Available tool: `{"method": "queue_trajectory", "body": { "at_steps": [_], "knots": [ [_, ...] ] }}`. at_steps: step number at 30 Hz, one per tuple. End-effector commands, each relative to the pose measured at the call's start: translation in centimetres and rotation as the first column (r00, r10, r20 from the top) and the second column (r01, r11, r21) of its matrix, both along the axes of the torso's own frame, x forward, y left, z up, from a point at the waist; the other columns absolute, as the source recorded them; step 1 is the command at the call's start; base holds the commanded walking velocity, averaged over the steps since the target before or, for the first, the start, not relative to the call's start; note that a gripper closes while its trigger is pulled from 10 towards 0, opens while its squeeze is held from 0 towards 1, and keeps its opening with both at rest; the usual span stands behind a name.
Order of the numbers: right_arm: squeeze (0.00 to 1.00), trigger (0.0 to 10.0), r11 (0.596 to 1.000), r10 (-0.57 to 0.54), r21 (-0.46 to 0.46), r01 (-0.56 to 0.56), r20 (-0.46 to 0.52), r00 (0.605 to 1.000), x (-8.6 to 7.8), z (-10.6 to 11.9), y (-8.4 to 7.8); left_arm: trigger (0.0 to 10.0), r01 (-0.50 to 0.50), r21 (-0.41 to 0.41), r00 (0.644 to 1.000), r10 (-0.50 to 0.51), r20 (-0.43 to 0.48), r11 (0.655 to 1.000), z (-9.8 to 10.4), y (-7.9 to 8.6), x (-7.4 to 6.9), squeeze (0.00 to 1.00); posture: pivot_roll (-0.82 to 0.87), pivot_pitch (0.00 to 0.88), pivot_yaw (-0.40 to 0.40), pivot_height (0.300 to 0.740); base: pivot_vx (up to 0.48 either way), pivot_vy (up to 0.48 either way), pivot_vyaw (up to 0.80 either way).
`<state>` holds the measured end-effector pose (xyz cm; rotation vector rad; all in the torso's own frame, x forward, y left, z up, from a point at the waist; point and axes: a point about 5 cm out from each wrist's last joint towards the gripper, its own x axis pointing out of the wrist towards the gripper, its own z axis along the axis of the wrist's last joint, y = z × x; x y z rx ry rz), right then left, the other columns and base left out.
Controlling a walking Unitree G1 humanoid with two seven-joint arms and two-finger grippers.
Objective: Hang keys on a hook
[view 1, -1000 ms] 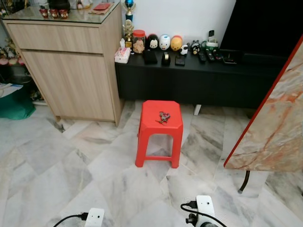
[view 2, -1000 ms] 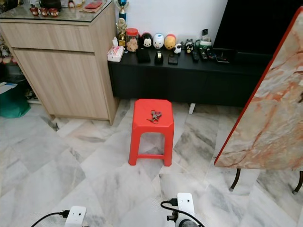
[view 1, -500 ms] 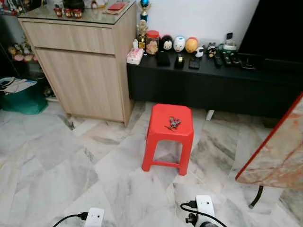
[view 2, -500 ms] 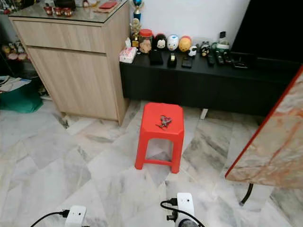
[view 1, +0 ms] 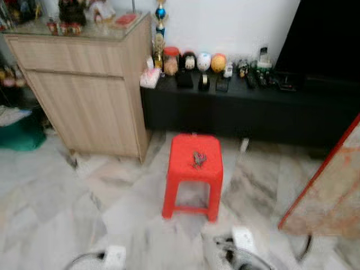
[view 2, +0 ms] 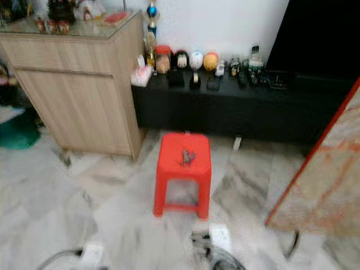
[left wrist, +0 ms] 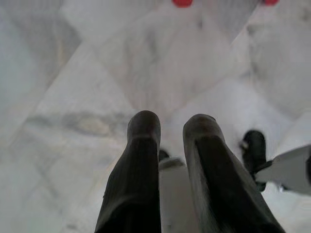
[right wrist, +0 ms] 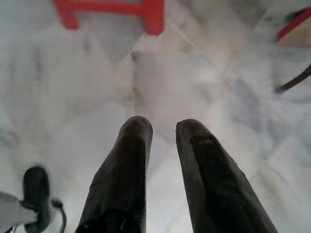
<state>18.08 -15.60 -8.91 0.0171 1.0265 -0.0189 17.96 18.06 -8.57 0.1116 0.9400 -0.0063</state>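
1. The keys (view 1: pixel 197 160) lie in a small loose heap on top of the red stool (view 1: pixel 193 172), near the middle of its seat. The stool stands on the marble floor (view 1: pixel 67 197) in front of the black low cabinet (view 1: pixel 236 109), beside the wooden cupboard (view 1: pixel 84 95). The head views are blurred, so I cannot make out single keys or the ring.
2. My left gripper (left wrist: pixel 171 127) hangs low over the floor, its two black fingers a little apart with nothing between them.
3. My right gripper (right wrist: pixel 160 127) also hangs low over the floor, with the stool's legs ahead of it. Its fingers stand slightly parted and hold nothing.
4. Both grippers are well apart from the keys, so I judge the task has barely begun: approach first, then pick up.
5. I expect the bunch to be light, hard metal and floppy, with pieces that swing and slide on the smooth plastic seat.
6. I judge the best hold is on the ring or one flat key, pinched from above, leaving the rest to dangle and the ring free to go over a hook.
7. I cannot pick out a hook.
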Motion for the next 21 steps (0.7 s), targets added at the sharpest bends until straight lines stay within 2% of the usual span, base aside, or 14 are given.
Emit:
{"method": "queue_trajectory", "body": {
  "at_steps": [1, 21],
  "knots": [
    [0.0, 10.0, 0.999, 0.014, 0.03, -0.015, 0.038, 0.999, 1.15, 0.54, 1.38, 10.0, -0.007, 0.03, 1.0, 0.008, -0.028, 1.0, -0.25, 1.12, -0.8, 0.0, 0.0, 0.0, -0.07, 0.74, 0.296, 0.0, 0.0],
    [0.0, 10.0, 0.999, 0.007, 0.035, -0.008, 0.038, 0.999, 1.14, 0.53, 1.4, 10.0, -0.004, 0.027, 1.0, 0.004, -0.011, 1.0, -0.03, 0.94, -0.27, 0.0, 0.0, 0.0, -0.069, 0.74, 0.293, 0.0, 0.0]
  ]
}}
